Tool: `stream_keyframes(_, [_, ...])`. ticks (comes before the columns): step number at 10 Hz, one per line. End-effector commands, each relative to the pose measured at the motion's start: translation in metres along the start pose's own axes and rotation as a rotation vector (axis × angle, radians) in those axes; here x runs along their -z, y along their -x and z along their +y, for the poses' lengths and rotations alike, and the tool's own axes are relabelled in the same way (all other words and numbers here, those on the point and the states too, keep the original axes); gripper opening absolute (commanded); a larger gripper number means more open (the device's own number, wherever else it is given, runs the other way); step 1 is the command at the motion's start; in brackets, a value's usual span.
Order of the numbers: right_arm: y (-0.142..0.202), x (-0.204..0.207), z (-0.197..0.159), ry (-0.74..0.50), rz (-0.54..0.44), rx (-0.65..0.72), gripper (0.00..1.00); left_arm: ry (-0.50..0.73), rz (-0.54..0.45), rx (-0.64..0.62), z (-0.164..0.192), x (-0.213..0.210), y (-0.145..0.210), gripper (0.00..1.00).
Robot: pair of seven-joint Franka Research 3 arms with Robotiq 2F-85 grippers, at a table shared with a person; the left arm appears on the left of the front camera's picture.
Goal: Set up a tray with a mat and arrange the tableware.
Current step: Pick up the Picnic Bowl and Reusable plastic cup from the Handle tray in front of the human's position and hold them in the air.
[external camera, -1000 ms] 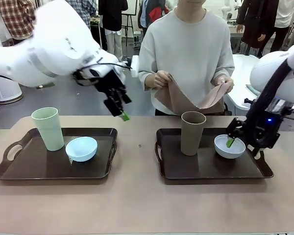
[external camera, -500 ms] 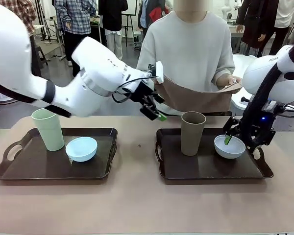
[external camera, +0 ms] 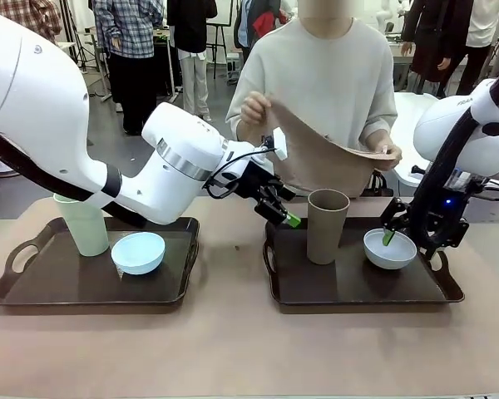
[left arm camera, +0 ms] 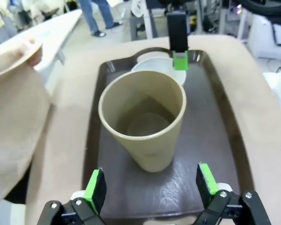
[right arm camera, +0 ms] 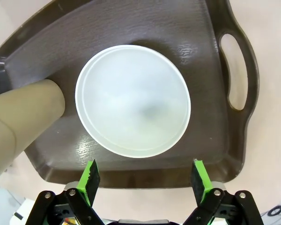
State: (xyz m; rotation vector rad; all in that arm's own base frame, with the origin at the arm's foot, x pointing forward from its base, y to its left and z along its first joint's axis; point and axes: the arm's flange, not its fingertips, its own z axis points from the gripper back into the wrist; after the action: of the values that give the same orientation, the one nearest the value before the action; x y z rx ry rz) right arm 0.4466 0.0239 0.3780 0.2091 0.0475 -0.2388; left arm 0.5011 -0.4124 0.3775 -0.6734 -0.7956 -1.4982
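The matte brown tumbler (external camera: 328, 225) and the bluish-white bowl (external camera: 390, 249) stand on the right tray (external camera: 358, 289). My left gripper (external camera: 288, 219) reaches across just left of the tumbler. In the left wrist view it is open (left arm camera: 150, 187), its pads either side of the tumbler (left arm camera: 143, 123) and short of touching it. My right gripper (external camera: 397, 237) hangs open over the bowl (right arm camera: 132, 100), green pads (right arm camera: 90, 176) spread narrower than its rim. The pale green tumbler (external camera: 81, 224) and light blue bowl (external camera: 138, 252) sit on the left tray (external camera: 33, 287). The person holds a tan mat (external camera: 324, 158) spread in both hands.
The person stands at the far edge behind the right tray, the mat held up at that edge. Bare tabletop (external camera: 233, 349) runs along the front and between the trays. My left arm (external camera: 175, 166) spans the space above the left tray's right end.
My left arm has swung from above the left tray across to the brown tumbler. The person has lifted and spread the mat. My right gripper has stayed over the bowl.
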Motion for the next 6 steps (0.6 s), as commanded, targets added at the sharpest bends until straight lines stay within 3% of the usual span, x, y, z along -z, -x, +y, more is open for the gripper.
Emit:
stream_keyframes(1, [-0.013, 0.003, 0.0, -0.006, -0.009, 0.02, 1.0, 0.055, -0.064, -0.033, 0.001, 0.001, 0.009, 1.0])
stream_keyframes(2, [-0.009, -0.001, 0.002, 0.006, -0.023, 0.036, 1.0, 0.138, -0.033, -0.065, -0.001, -0.008, 0.001, 1.0])
stream_keyframes(3, [-0.003, 0.001, -0.001, -0.001, 0.0, 0.003, 1.0, 0.029, -0.013, -0.019, -0.001, 0.003, 0.004, 1.0])
stream_keyframes(6, [-0.011, 0.002, -0.002, 0.026, -0.016, 0.019, 1.0, 0.08, -0.033, -0.054, -0.003, 0.005, 0.007, 1.0])
